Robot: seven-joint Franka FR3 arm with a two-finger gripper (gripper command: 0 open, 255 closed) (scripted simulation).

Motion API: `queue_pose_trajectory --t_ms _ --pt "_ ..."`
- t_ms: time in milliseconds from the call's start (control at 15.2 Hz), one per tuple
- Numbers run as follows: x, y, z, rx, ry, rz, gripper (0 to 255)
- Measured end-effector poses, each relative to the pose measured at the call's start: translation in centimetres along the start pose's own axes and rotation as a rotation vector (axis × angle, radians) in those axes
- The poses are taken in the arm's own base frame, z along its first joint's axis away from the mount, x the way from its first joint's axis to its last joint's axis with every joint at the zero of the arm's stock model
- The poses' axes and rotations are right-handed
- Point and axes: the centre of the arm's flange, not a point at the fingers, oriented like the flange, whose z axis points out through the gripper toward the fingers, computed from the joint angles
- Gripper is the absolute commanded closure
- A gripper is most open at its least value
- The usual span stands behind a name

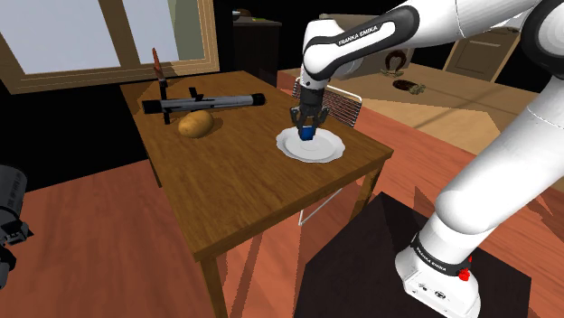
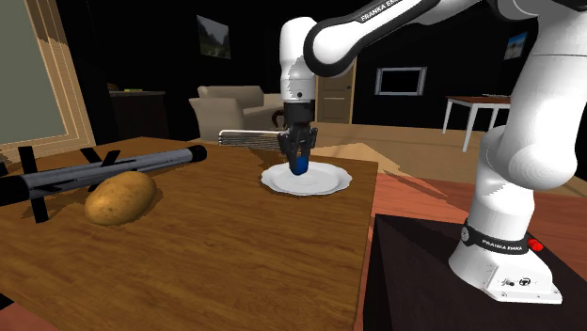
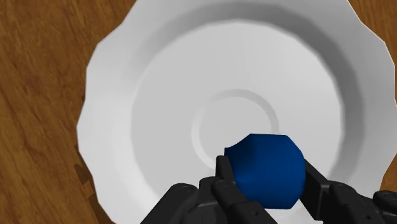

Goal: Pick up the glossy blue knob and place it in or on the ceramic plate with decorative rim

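**A:** Where is the glossy dark-blue rounded knob (image 3: pixel 267 167)?

**B:** Clamped between the black fingers (image 3: pixel 222 170) of the gripper (image 1: pixel 307 127); the wrist view shows them pressing its two sides, over the white scallop-rimmed plate (image 3: pixel 127 95), just off its centre ring.

**A:** Does it touch the plate?

**B:** I cannot tell; the second exterior view puts it low over the plate's middle, with the hand pointing straight down.

**A:** What do the wider views add?

**B:** The brown wooden tabletop (image 1: pixel 244 190) around the plate; a brown potato (image 2: pixel 120 197) just beside a long grey tube with black fins (image 2: pixel 94 169), both well apart from the plate; a wire rack (image 1: pixel 342 107) near the plate's far side.
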Motion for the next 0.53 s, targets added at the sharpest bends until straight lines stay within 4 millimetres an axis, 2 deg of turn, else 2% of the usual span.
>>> queue_pose_trajectory --t_ms 396,462,528 --pt "0.02 -0.02 0.37 0.0 0.0 0.0 255" --pt "0.02 -0.03 0.38 0.0 0.0 0.0 0" --pt "0.03 -0.03 0.38 0.0 0.001 0.0 0"
